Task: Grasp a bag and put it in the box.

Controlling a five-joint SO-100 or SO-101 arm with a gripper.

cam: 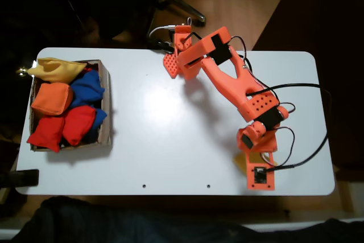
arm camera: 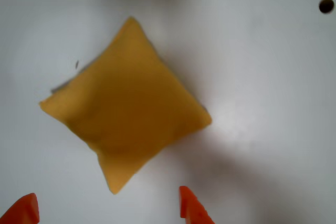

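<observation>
Golden-yellow cloth is seen in the wrist view, where the bag point(arm camera: 126, 108) lies flat on the white table point(arm camera: 273, 87), turned so that its pointed corners face up, down, left and right. Two orange fingertips point(arm camera: 193, 207) of the gripper point(arm camera: 107, 208) are seen at the lower edge of that view, spread wide apart, with nothing held between them. The bag is placed just above the gap between them, its lowest corner reaching down toward that gap; no contact with either fingertip is shown.

In the fixed view the orange arm point(cam: 239, 83) is stretched over the right part of the table, and a small yellow corner of the bag point(cam: 239, 161) is glimpsed beside the wrist, the rest being hidden beneath it. The box point(cam: 106, 101) is set at the left end of the table, well apart from the arm, and is filled with red, blue, orange and pale yellow beanbags point(cam: 68, 106).
</observation>
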